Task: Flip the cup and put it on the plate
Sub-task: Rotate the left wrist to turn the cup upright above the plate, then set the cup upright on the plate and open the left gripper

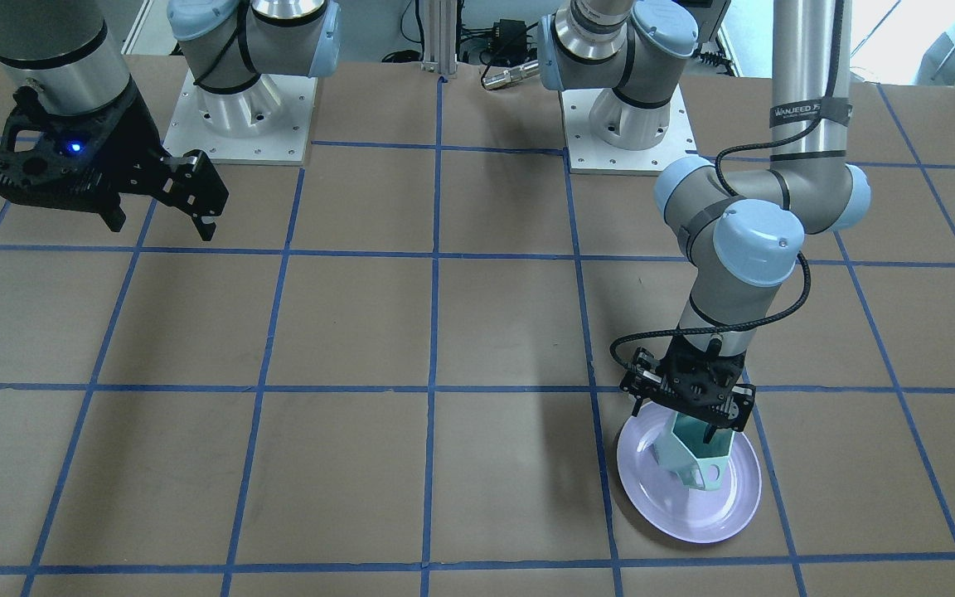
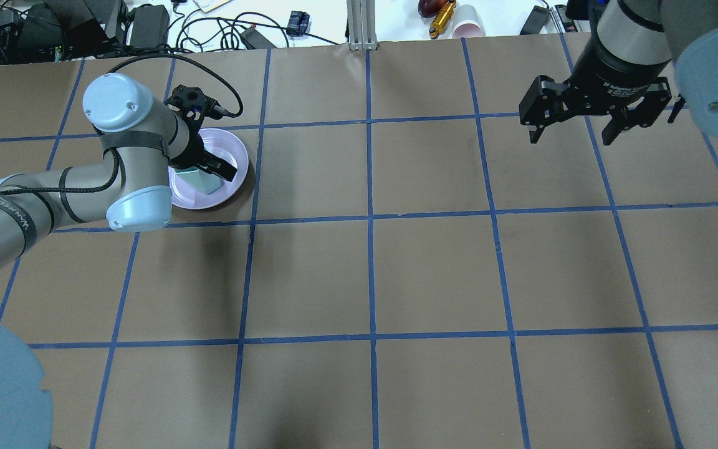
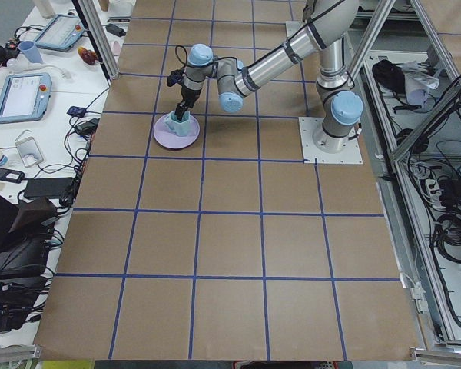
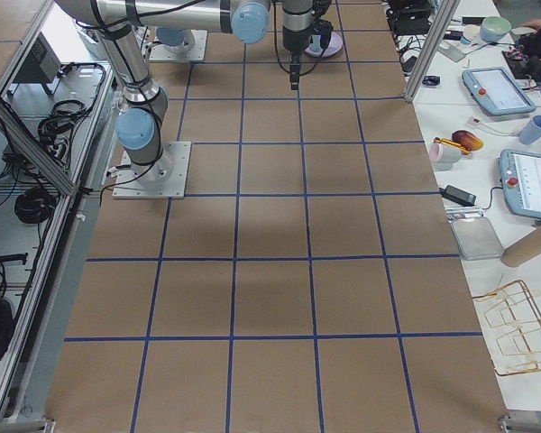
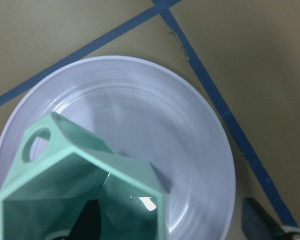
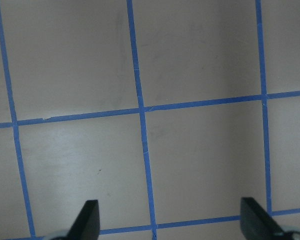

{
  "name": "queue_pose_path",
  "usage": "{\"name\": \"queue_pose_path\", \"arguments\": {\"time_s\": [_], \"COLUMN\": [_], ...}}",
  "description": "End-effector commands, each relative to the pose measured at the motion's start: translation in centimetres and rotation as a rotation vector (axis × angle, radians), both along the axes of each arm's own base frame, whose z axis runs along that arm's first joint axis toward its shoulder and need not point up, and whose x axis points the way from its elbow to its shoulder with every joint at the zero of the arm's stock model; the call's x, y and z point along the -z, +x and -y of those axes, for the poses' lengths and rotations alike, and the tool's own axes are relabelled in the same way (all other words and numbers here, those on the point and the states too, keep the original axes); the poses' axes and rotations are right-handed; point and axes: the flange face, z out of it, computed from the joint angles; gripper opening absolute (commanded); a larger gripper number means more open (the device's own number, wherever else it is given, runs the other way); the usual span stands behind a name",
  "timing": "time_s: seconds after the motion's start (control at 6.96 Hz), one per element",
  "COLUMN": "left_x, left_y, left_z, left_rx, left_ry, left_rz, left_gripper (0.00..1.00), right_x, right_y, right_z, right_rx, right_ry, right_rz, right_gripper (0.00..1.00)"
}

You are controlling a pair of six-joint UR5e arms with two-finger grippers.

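The mint-green cup [image 1: 697,456] stands on the lavender plate [image 1: 693,510], mouth up and handle toward the operators' side. My left gripper [image 1: 687,427] hangs right over it with its jaws wide apart. In the left wrist view one finger [image 5: 90,222] is inside the cup [image 5: 90,170] and the other finger [image 5: 260,225] is far outside it, past the plate's rim. Neither finger presses the wall. In the overhead view the cup [image 2: 200,182] is partly hidden by the left wrist. My right gripper [image 1: 162,220] is open and empty, high above the table on the far side.
The brown table [image 1: 361,332] has a blue tape grid. The two arm bases [image 1: 245,108] stand at the robot's edge. Cables, bottles and tablets [image 3: 19,96] lie beyond the table's edges. The right wrist view shows only table [image 6: 190,75].
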Motion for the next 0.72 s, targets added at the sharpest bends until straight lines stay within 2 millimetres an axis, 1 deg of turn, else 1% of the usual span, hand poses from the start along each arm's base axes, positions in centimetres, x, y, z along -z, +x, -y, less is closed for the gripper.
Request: {"name": "queue_pose_path", "arguments": {"time_s": [0.0, 0.14, 0.29, 0.58], "left_x": [-4.3, -6.0, -7.4, -11.0], "left_y": [0.1, 0.0, -0.1, 0.0], "left_z": [1.7, 2.1, 1.9, 1.8], "left_rx": [-0.012, -0.011, -0.01, -0.048], "left_ry": [0.055, 0.066, 0.078, 0.096], "left_rz": [-0.007, -0.006, -0.01, -0.027], "left_gripper": [1.0, 1.0, 1.0, 1.0], "right_x": [0.0, -0.1, 0.0, 0.0], "right_y": [0.0, 0.0, 0.0, 0.0], "right_z": [0.0, 0.0, 0.0, 0.0], "right_rx": [0.0, 0.0, 0.0, 0.0], "right_ry": [0.0, -0.001, 0.0, 0.0], "right_rz": [-0.001, -0.001, -0.001, 0.001], "right_gripper": [1.0, 1.0, 1.0, 1.0]}}
